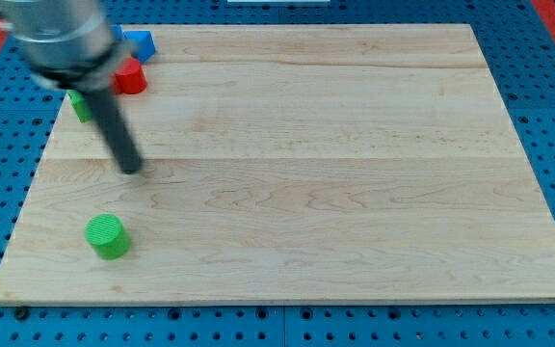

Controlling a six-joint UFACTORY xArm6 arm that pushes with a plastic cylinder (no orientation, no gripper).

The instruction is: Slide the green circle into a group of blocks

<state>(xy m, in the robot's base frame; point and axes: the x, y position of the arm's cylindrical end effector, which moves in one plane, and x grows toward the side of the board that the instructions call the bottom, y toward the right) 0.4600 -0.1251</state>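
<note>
The green circle [108, 236] is a short green cylinder lying alone near the view's bottom left of the wooden board [335, 164]. My tip [130, 168] is moving over the board above it and slightly to its right, well apart from it. At the view's top left a group of blocks sits together: a blue block [140, 42], a red block [130, 78] below it, and a green block [81, 105] partly hidden behind my rod.
The board lies on a blue perforated table [547, 116]. The arm's blurred grey body [56, 34] covers the top left corner and hides part of the block group.
</note>
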